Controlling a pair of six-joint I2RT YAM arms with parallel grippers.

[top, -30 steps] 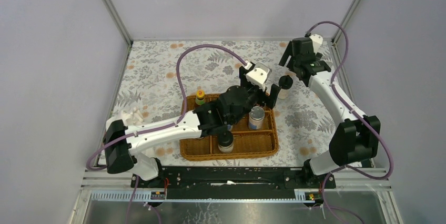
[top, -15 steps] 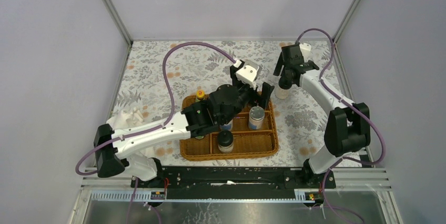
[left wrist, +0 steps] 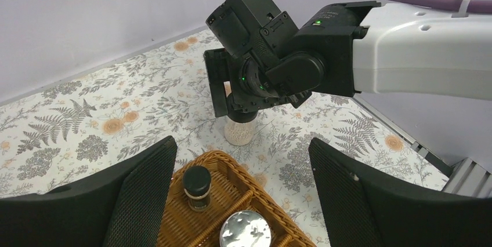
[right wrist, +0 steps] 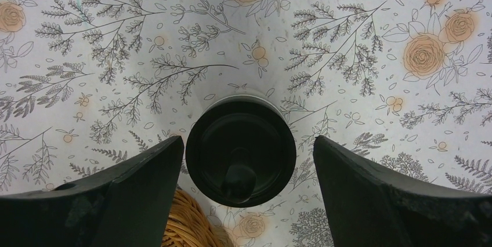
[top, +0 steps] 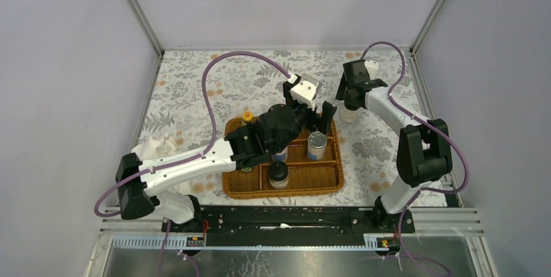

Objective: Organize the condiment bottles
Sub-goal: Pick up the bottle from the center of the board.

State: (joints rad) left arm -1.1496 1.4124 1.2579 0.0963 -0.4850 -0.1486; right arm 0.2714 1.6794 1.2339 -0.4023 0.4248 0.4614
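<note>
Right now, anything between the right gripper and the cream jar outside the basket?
Nothing visible. The right gripper is open right over the cream jar, one finger either side of its black lid. The jar stands just outside the basket.

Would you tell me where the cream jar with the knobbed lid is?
Top view: the cream jar stands on the floral cloth off the basket's far right corner, between the open fingers of the right end effector.

No legible text, brand or number in any view. Small yellow-capped bottle [top: 247, 118] by the far-left corner of the brown wicker tray [top: 286, 191] shows a reddish mark near its top; too small to read.
</note>
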